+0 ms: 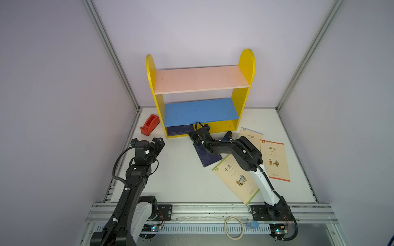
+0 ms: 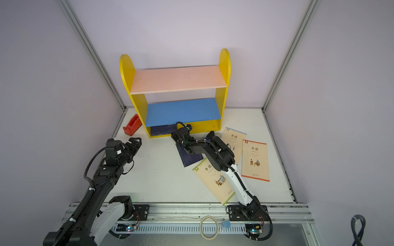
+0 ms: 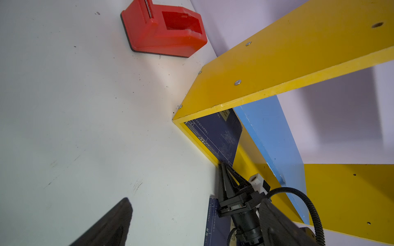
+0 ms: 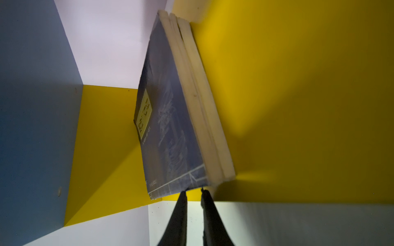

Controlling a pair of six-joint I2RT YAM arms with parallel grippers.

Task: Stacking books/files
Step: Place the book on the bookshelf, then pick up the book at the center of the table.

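Found right pincer point(image 4: 194, 191) nearly closed, tips against navy paperback stack point(image 4: 168, 127) in shelf's point(image 1: 245, 70) bottom bay at 12 o'clock, left pincer point(image 1: 158, 143) wide; judged it light, floppy, best pinched at an edge.

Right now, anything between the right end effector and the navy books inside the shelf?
Nothing visible. The right end effector is right at the near corner of the navy book stack, at the yellow shelf's open front; contact unclear.
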